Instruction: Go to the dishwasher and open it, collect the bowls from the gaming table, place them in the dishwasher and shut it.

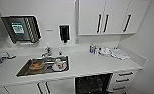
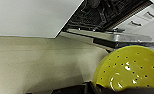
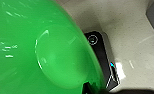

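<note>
We're facing the kitchen counter [image 1: 93, 63], with the dishwasher [image 1: 92, 84] sitting under its front edge, toward the right end, between the white cabinet doors and the drawers [image 1: 124, 80]. Its front is down and the dark racks are showing, so we're judging the opening step done. In the left wrist view we're seeing the dropped door [image 2: 123, 38] hanging over the pale floor [image 2: 38, 62], racks behind it. We're carrying both bowls: the yellow bowl [image 2: 131, 68] is riding at the left gripper [image 2: 93, 87], tilted on edge with its dotted underside toward the camera, probably so it's slotting upright into a rack. The green bowl [image 3: 43, 47] is riding at the right gripper [image 3: 89, 88], also tipped, over the floor and a dark part of our base. Both grippers are looking clamped on a bowl rim; how wide the fingers are standing we can't tell. The sink [image 1: 44, 66], near the counter's left end, is holding dishes unrelated to our job.
</note>
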Motion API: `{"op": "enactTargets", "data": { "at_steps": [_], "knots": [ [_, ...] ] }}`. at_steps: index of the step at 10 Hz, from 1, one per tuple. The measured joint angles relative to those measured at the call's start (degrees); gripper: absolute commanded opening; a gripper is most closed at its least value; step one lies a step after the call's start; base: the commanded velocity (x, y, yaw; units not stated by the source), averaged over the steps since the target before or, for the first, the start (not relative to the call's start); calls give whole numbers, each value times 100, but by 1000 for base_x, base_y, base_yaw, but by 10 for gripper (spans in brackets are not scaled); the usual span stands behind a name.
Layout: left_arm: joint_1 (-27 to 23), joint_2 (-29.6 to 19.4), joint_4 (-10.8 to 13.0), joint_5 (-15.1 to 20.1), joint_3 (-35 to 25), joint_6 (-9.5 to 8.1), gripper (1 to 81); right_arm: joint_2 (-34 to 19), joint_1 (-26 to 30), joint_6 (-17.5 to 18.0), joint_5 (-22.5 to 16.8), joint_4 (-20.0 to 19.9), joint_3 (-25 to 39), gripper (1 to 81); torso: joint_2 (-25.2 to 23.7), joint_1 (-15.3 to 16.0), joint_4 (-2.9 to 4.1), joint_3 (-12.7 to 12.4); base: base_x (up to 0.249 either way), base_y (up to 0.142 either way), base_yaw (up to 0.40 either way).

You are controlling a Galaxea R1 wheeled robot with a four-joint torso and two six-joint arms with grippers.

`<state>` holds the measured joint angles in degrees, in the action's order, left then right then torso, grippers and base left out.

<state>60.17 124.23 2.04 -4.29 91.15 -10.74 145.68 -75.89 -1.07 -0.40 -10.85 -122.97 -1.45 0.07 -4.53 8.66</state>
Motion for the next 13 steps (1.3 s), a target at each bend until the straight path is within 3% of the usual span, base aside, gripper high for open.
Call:
{"op": "enactTargets", "data": {
  "at_steps": [4,9,13],
  "knots": [
    [-990,101,-302,578,-201,-17,10,143,1,-20,13,16,11,10,2,0,0,61,0,0,0],
    [-1949,569,-605,1330,-132,-44,10,278,39,-60,40,18,-21,10,11,6,0,571,0,0,0],
    [-2719,1122,-663,1970,284,-265,10,411,50,-61,43,18,-43,10,15,11,0,621,0,0,0]
  ]
}}
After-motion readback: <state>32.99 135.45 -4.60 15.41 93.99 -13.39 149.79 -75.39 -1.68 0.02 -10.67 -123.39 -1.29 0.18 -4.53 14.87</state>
